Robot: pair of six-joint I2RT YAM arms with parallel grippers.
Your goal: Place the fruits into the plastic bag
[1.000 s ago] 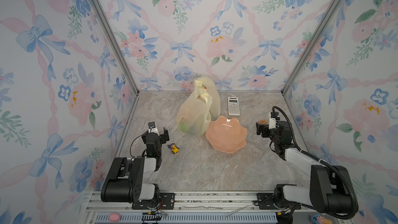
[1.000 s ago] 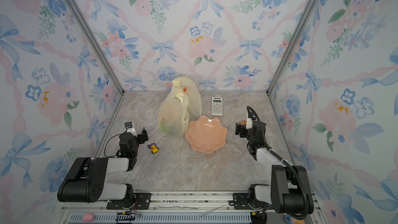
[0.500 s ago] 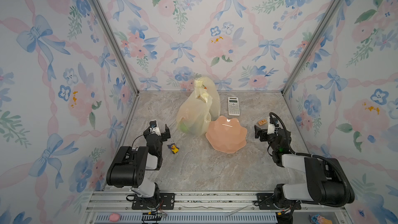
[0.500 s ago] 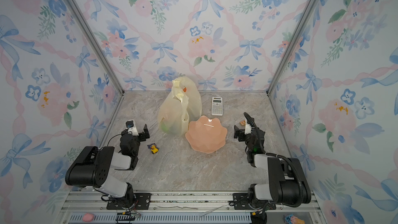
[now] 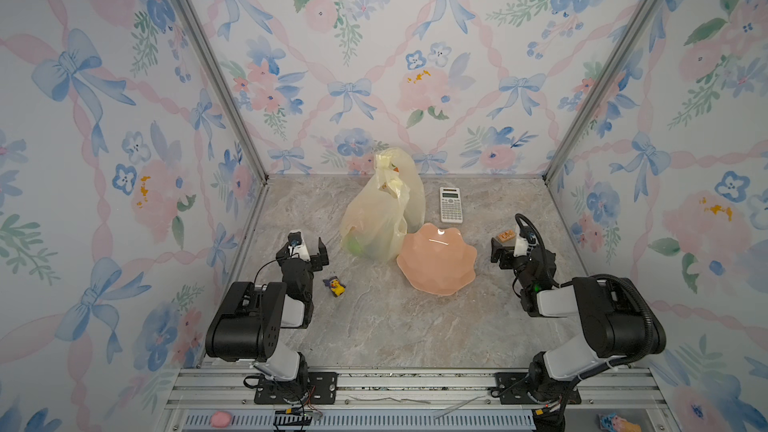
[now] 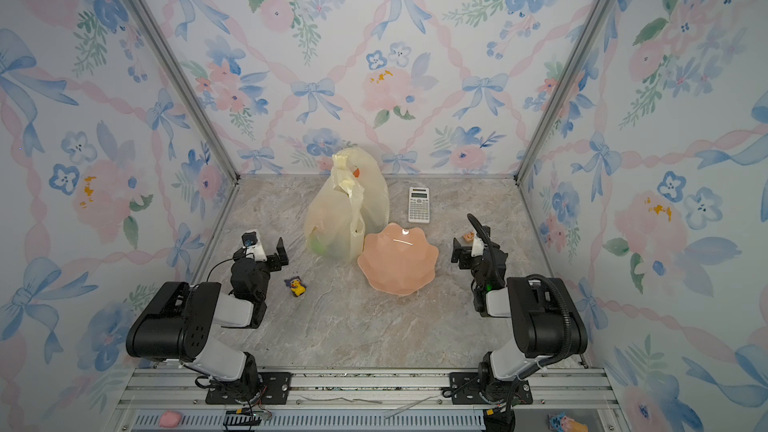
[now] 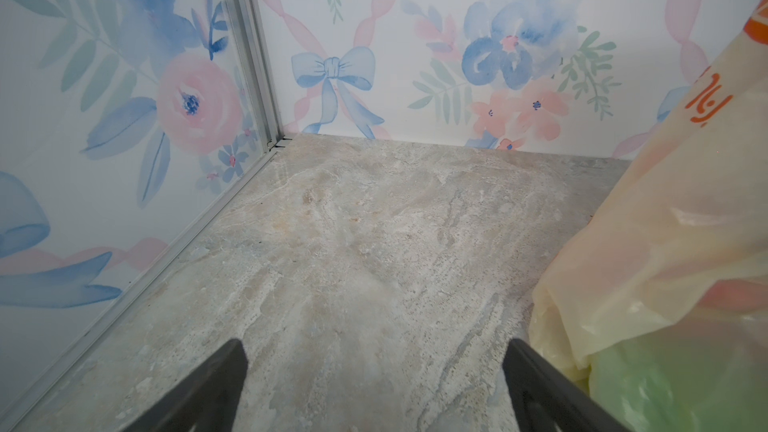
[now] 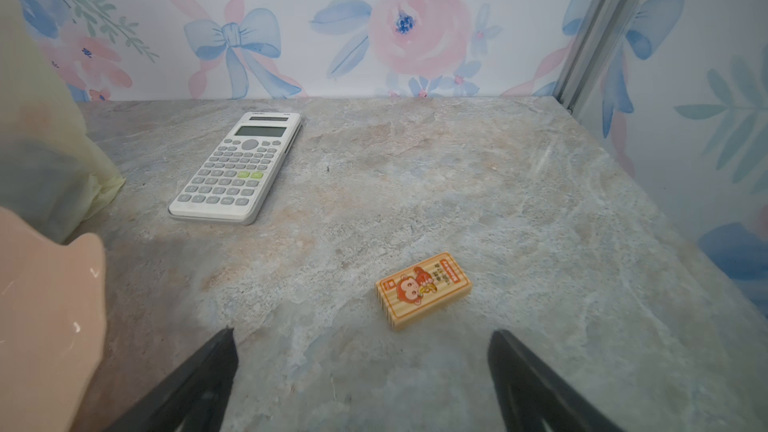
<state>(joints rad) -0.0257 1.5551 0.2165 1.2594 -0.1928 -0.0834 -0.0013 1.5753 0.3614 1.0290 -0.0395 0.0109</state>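
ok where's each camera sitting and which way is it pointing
Top views: high in front, looking down at the grey marble table; left arm and right arm show.
Left wrist: low, facing the back-left corner; open left tool, translucent pale-yellow plastic bag.
Right wrist: low, facing the back wall; open right tool, white calculator.
Shared: both wrist views catch the bag.

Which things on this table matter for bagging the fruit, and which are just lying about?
For the job: plastic bag; green fruit showing through its wall.
Lying about: pink plate, calculator, duck toy, monkey-print block.
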